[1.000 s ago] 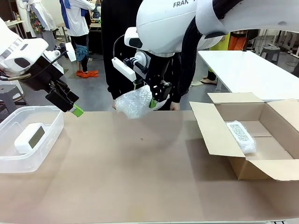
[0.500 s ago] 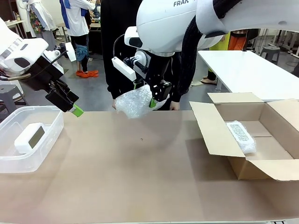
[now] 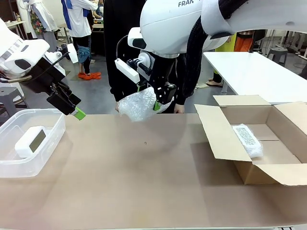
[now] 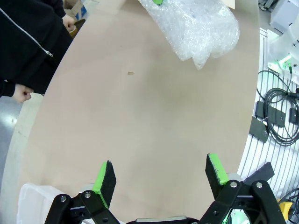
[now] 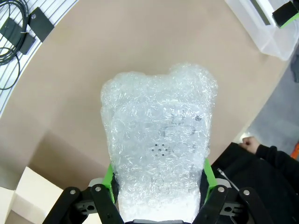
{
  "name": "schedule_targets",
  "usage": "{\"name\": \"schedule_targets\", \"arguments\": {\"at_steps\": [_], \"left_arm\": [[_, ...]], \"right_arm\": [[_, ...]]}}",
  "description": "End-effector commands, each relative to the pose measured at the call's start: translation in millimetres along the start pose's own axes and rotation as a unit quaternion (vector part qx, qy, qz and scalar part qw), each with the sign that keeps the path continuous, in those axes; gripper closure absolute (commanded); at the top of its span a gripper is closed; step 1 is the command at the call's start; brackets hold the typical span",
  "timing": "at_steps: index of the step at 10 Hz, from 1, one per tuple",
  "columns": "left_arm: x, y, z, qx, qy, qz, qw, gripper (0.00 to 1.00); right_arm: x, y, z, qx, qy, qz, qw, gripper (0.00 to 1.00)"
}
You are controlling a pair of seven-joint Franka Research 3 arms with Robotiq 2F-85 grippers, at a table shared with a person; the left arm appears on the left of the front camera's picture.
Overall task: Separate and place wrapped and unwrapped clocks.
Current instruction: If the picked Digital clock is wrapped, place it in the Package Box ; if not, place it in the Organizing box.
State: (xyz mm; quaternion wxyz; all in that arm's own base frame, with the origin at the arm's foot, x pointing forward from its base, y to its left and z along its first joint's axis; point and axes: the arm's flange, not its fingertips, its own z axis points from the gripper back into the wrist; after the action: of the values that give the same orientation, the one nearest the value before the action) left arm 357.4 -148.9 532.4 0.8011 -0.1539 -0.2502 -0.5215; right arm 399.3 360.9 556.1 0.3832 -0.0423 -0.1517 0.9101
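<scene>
Wrapped clock (image 5: pixel 159 144) — long axis running straight out from the clamped right gripper (image 5: pixel 159 189) — hangs above table.

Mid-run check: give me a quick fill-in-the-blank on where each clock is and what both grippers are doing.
1. The right gripper is shut on a clock wrapped in ____.
2. The bare clock lies in the clear plastic ____.
3. The other wrapped clock lies inside the ____ box.
4. The left gripper holds nothing; its jaws stand ____.

Missing words: bubble wrap; bin; cardboard; open
</scene>
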Motion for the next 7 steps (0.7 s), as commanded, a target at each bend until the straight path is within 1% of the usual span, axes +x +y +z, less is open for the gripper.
{"name": "schedule_targets", "arguments": {"at_steps": [1, 2, 3, 4, 5, 6, 7], "left_arm": [[-0.6, -0.6, -0.2, 0.001, 0.002, 0.004, 1.000, 0.00], [-0.6, -0.6, -0.2, 0.001, 0.002, 0.004, 1.000, 0.00], [-0.6, -0.6, -0.2, 0.001, 0.002, 0.004, 1.000, 0.00], [-0.6, -0.6, -0.2, 0.001, 0.002, 0.004, 1.000, 0.00], [-0.6, -0.6, -0.2, 0.001, 0.002, 0.004, 1.000, 0.00], [-0.6, -0.6, -0.2, 0.001, 0.002, 0.004, 1.000, 0.00], [-0.6, -0.6, -0.2, 0.001, 0.002, 0.004, 1.000, 0.00]], "right_arm": [[0.0, 0.0, 0.0, 0.000, 0.000, 0.000, 1.000, 0.20], [-10.5, 0.7, 10.0, 0.005, 0.033, -0.050, 0.998, 0.20], [-38.4, 7.2, 29.4, 0.005, 0.082, -0.165, 0.983, 0.20], [-70.7, 13.9, 44.7, 0.016, 0.120, -0.271, 0.955, 0.20], [-106.1, 29.9, 56.9, 0.023, 0.134, -0.349, 0.927, 0.20], [-143.1, 50.8, 67.5, 0.020, 0.142, -0.436, 0.888, 0.20], [-174.8, 72.2, 74.7, 0.017, 0.138, -0.511, 0.849, 0.20]]}}
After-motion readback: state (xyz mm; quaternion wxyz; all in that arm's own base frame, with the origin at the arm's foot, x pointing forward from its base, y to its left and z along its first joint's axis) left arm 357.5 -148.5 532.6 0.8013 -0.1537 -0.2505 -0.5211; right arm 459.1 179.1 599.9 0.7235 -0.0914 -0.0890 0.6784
